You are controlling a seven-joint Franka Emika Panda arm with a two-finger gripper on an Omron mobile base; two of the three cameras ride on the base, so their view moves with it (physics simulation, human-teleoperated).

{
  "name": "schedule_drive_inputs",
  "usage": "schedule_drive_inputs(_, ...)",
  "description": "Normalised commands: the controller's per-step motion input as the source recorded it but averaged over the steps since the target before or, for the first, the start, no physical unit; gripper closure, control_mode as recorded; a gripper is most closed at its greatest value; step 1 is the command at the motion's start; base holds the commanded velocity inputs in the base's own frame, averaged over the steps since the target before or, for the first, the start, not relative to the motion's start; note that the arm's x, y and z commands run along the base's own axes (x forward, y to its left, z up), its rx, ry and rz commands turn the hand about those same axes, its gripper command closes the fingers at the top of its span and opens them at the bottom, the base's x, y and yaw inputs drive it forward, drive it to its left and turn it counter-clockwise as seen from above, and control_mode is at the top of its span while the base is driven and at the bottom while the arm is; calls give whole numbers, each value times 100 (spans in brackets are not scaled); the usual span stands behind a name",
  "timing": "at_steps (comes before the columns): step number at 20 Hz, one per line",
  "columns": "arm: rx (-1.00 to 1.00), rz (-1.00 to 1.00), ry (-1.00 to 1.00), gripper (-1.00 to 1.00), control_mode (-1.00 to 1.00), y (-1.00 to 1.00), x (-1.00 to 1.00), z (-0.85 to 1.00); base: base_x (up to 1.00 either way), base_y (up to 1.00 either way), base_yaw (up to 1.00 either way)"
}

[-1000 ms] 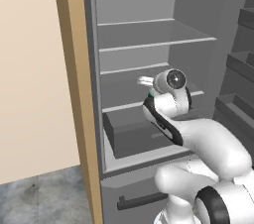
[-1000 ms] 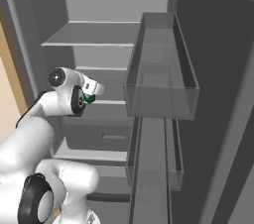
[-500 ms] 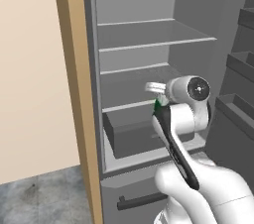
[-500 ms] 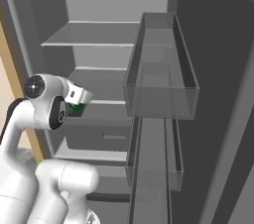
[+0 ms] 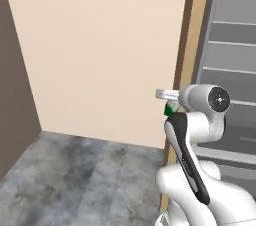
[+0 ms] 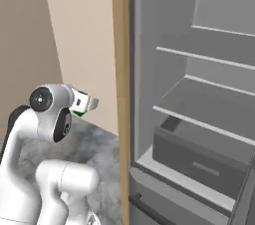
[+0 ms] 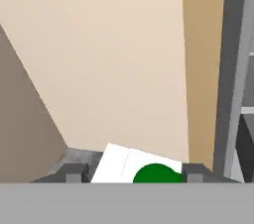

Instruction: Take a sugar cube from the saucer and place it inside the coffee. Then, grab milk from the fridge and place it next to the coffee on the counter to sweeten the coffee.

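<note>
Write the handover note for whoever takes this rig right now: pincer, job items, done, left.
Pincer: shut on the small white-and-green milk carton, held in the air outside the tall grey fridge.
Fridge: door open, grey shelves and grey drawer on show.
Base faces the beige wall beside the fridge.
Done: milk is out of the fridge.
Left: carry it to the counter and set it next to the coffee. Mug, saucer and sugar cannot be checked from here.

You've got the gripper [image 6: 85, 103] clamped on the milk [image 6: 82, 104], held out left of the fridge [image 6: 199, 119], in front of the beige wall [image 6: 84, 35]. Fridge stands open: grey shelves [image 6: 209, 59], grey drawer [image 6: 194, 157] at the bottom.
</note>
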Motion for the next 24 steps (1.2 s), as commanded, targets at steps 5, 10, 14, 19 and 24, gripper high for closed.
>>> schedule_drive_inputs(5, 0, 0, 0, 100, 100, 0, 0, 0, -16, 72, 93)
schedule_drive_inputs(10, 0, 0, 0, 100, 100, 0, 0, 0, -10, 68, 92)
schedule_drive_inputs(14, 0, 0, 0, 100, 100, 0, 0, 0, -6, 62, 93)
schedule_drive_inputs(19, 0, 0, 0, 100, 100, 0, 0, 0, 3, 37, 93)
schedule_drive_inputs(24, 0, 0, 0, 100, 100, 0, 0, 0, 46, 5, 83)
